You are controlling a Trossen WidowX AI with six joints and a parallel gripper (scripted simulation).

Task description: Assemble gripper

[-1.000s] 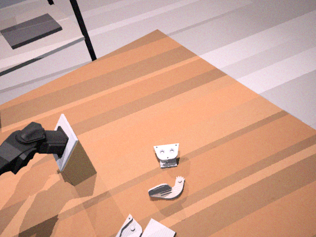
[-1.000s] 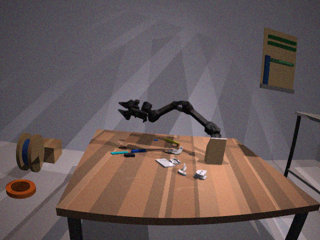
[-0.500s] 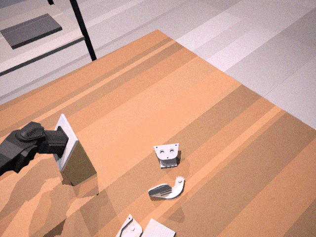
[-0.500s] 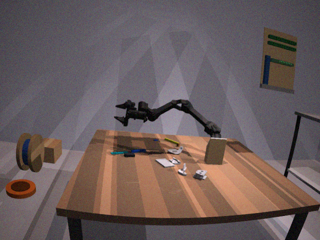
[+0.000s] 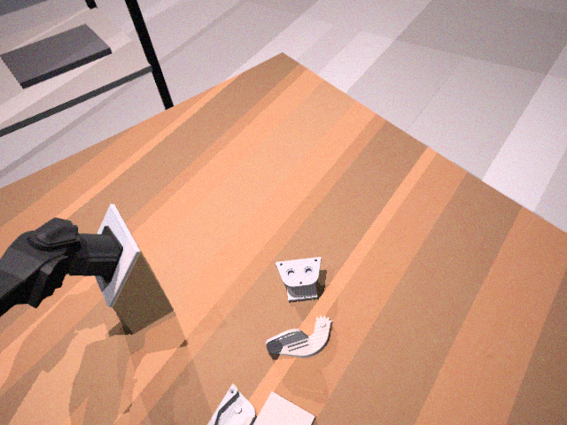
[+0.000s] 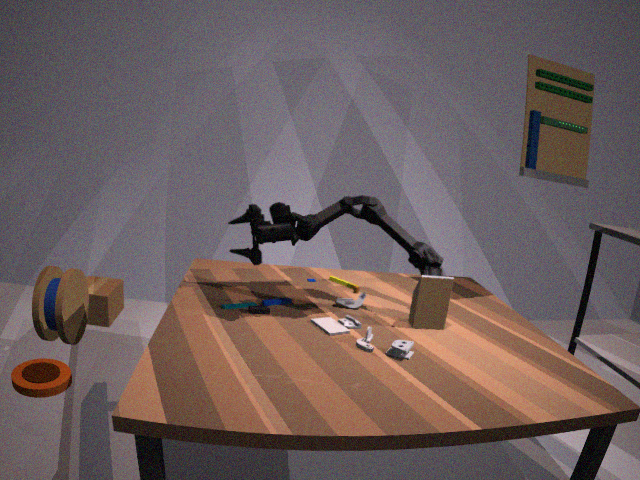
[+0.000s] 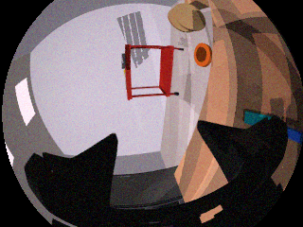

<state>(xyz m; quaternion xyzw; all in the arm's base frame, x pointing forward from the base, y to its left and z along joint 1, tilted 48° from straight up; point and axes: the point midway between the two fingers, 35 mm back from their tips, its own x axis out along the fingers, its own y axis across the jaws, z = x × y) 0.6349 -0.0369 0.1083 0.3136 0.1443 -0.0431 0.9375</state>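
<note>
One empty hand [image 6: 230,237] [image 7: 158,131] hangs, fingers wide apart.

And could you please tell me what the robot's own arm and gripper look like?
The arm is matte black or very dark grey, with slim, angular links and bulkier joints. The gripper is equally dark, with two wedge-shaped fingers tapering to points. I can't make out any cables or markings.

- Black jointed robot arm [image 5: 41,258] [image 6: 387,227]: foot hidden behind the upright tan block [image 5: 142,295] [image 6: 430,304].
- Grooved white plastic part [image 5: 236,409] [image 6: 349,321], flat white square [image 5: 284,412] [image 6: 329,325]: cut off below the block in the top view.
- Small blue piece [image 6: 311,280] beyond the block: too small to tell.
</note>
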